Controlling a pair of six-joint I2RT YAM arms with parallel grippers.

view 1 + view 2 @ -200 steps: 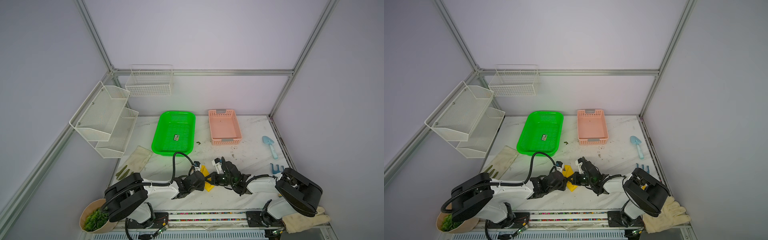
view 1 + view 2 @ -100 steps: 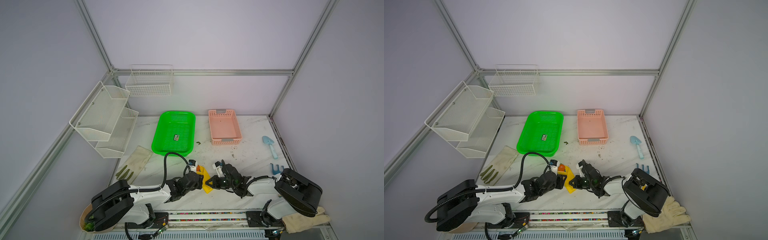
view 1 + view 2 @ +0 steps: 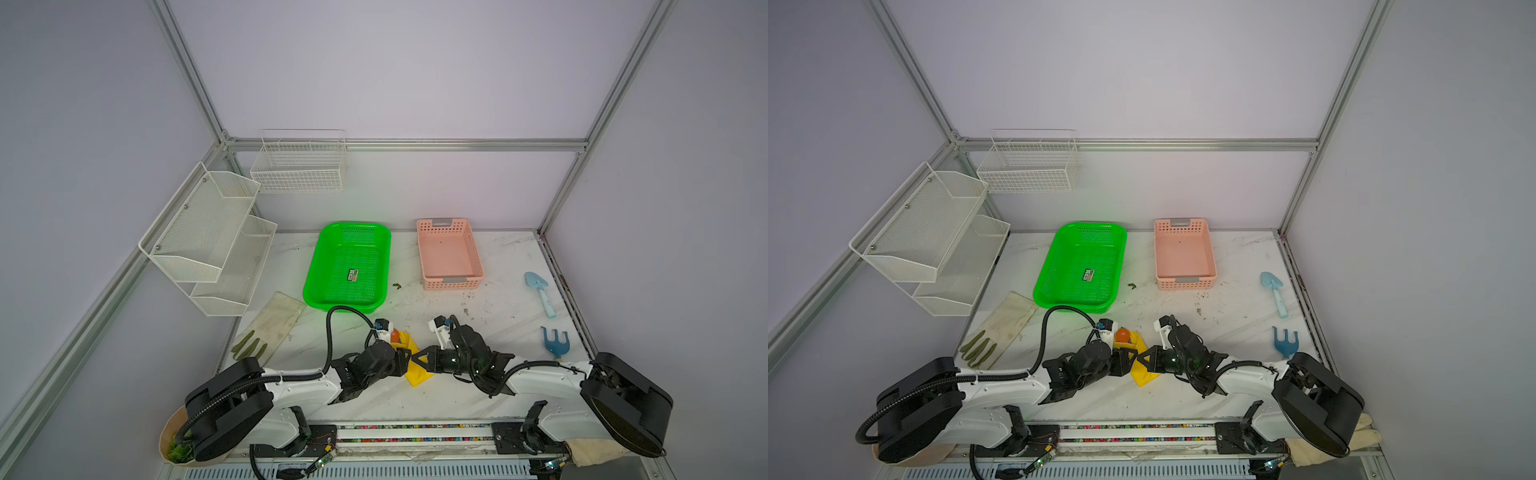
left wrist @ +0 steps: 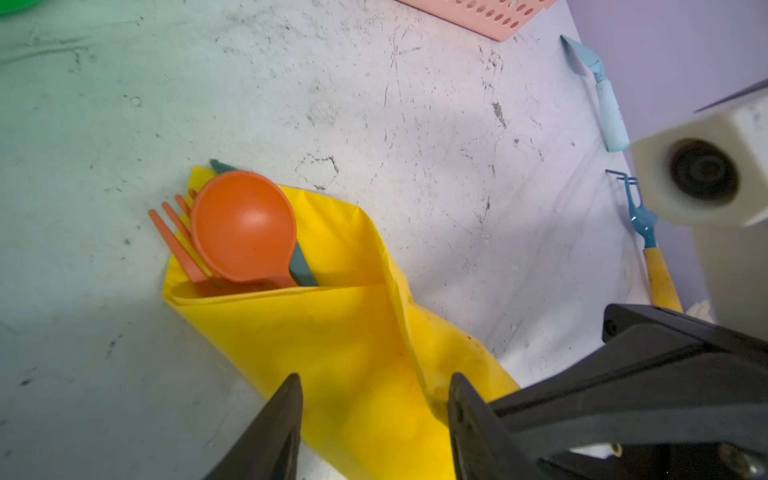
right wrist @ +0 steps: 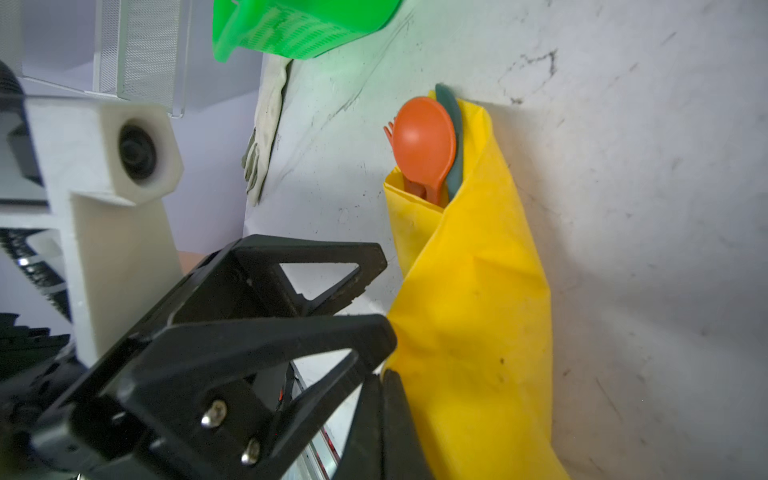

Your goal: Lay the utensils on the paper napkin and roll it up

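Widening since a second ago, my left pincer (image 4: pixel 374 415) now stands released astride the bright yellow paper napkin (image 4: pixel 332 332), rolled around the orange plastic spoon (image 4: pixel 245 224), orange fork (image 4: pixel 170 232) and dull teal piece (image 4: pixel 301 268); my clenched right pincer (image 5: pixel 384 384) steadies its edge, I judge, against unrolling on the scuffed white marble-look desk (image 4: pixel 415 124) between lilac walls (image 3: pixel 415 83).

Table (image 3: pixel 457 399): white marbled top, scuffed.
Back edge: green basket (image 3: pixel 353 253), pink basket (image 3: pixel 449 253).
Right edge: blue shovel (image 3: pixel 540 291), blue rake (image 3: pixel 555 340).
Left edge: glove (image 3: pixel 272 324).
Front middle: yellow paper napkin (image 3: pixel 417 374) wrapped round utensils (image 4: pixel 243 226).
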